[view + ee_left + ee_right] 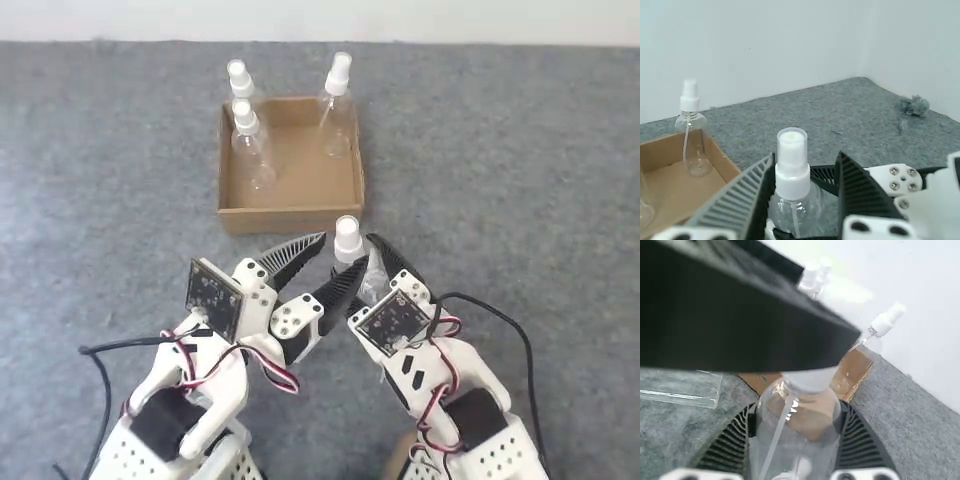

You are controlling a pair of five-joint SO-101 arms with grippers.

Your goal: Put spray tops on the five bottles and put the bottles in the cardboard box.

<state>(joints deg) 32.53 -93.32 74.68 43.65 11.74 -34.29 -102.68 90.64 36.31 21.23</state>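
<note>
Right pincer (792,440) clamps bottle (349,243) just before box (290,215) rim; left pincer (335,258) gapes.

High view looks steeply down across the carpet (520,150) to the cardboard box (290,214). Left wrist view sits low, close on the spray-topped bottle (792,200), facing the wall (765,40). Right wrist view, even closer, shares bottle and box.

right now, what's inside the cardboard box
A left bottle and a back right bottle stand in the cardboard box. A third bottle's base is hidden behind the left one; inside or not, unclear.
</note>
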